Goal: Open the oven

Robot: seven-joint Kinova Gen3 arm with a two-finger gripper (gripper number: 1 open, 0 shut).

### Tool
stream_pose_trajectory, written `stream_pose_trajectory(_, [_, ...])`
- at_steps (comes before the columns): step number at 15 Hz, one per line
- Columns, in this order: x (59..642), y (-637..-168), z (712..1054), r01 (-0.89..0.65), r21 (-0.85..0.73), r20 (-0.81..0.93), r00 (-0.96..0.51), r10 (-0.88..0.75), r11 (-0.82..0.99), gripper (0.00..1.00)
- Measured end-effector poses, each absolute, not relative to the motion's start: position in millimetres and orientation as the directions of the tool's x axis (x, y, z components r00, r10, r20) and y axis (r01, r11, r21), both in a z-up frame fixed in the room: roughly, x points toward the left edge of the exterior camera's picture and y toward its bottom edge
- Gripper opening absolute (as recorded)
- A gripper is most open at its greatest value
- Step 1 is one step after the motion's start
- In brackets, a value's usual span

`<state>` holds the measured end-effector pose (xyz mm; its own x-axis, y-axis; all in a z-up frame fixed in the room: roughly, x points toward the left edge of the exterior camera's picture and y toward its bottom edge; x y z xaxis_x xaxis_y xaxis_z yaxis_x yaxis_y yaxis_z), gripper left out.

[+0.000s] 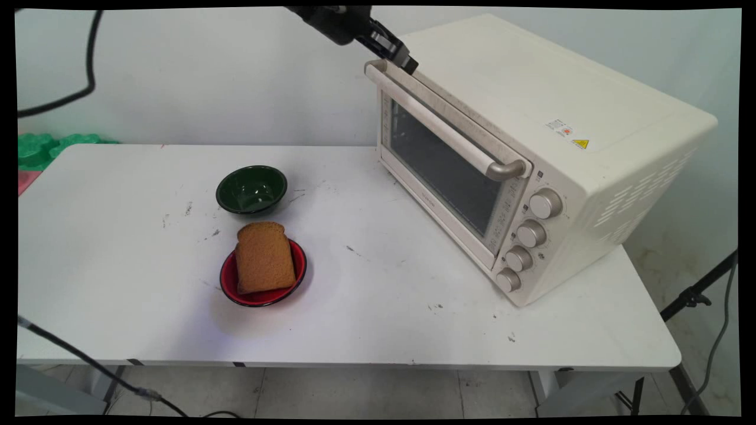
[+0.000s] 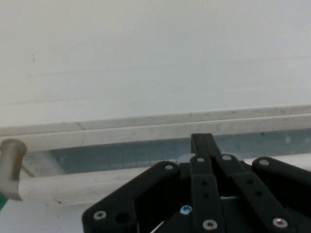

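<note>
- Black jaws sit up at the top front edge of the oven (image 1: 531,88), at the far end of its door handle (image 1: 440,127).
- Jaws state: the fingers (image 2: 201,145) look pressed together with nothing between them (hand view shows both meeting in one point).
- From the hand view the tips lie over the strip between the handle bar and the door's top edge. Can't tell whether they touch either.
- Handle: long pale bar across the top of the door, standing off it on a curved metal-coloured bracket at each end. The near bracket is clear in the main view.
- Handling judgement: the bar is rigid and smooth, so probably a bit slippery. The door is glass (image 1: 443,171) and hinged, so likely some weight and hinge resistance. The best hold looks like mid-bar, across its width, in the gap between bar and glass. The far end, where the jaws are, gives poorer leverage.
- The oven is cream, angled on the right of the worktop (image 1: 118,265), with its door shut and four knobs (image 1: 531,233) down the front right.
- Left of the oven and well apart from it is an empty green bowl (image 1: 251,189).
- Just in front of that is a red dish (image 1: 298,271) with a brown slice of bread (image 1: 264,258) lying in it and overhanging the rim. Neither is near the jaws.
</note>
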<state>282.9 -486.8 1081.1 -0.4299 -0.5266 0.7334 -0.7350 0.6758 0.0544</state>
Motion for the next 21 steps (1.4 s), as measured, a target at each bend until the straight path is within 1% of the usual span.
stream_pose_trajectory(14, [249.0,-508.4,1042.3,-0.762,0.040,0.665,-0.462,-0.586,0.646,0.00])
stream_pose_trajectory(21, [249.0,-502.8,1033.6,-0.771,0.042,0.639,-0.468,-0.610,0.636,0.00])
